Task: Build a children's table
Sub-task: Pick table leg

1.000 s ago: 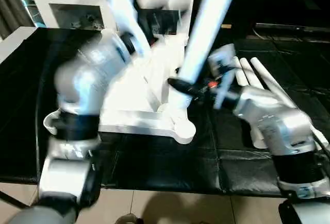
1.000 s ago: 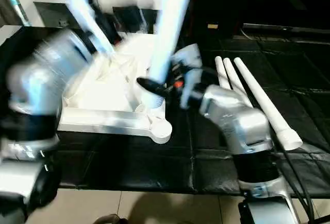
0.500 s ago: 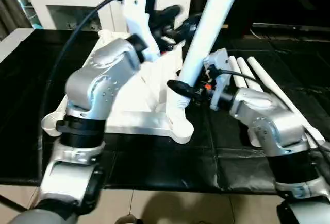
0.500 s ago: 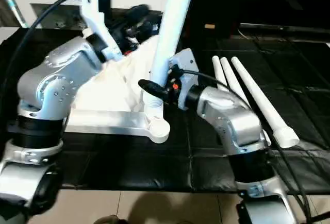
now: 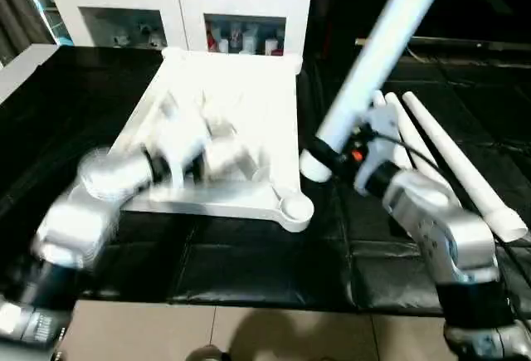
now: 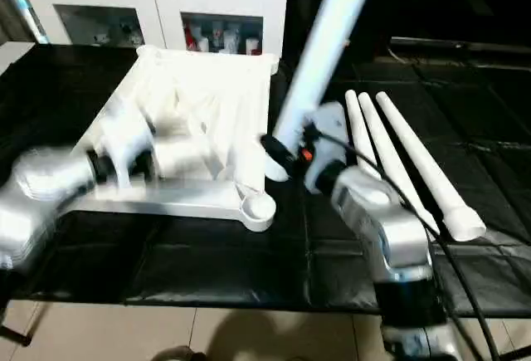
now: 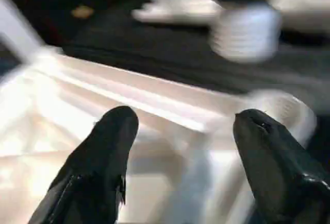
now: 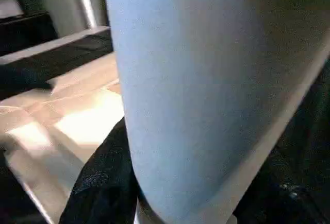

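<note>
The children's table top (image 5: 224,87) lies upside down on the black mat, ribs up, with a round corner socket (image 5: 294,209) at its near right. My right gripper (image 5: 332,158) is shut on a white leg (image 5: 377,54) that leans up and to the right. The leg's threaded end (image 5: 314,164) hangs just right of and above that socket. My left arm (image 5: 108,178) reaches low over the top's near side. My left gripper (image 7: 185,126) is open over the top's rim and holds nothing.
Three more white legs (image 6: 390,158) lie side by side on the mat, to the right of my right arm. A white cabinet with glass doors (image 5: 182,12) stands behind the table top. Light floor tiles (image 5: 274,336) show past the mat's near edge.
My left arm has dropped from a raised pose to low over the table top. The held leg has tilted further right, and its threaded end has moved right of the socket.
</note>
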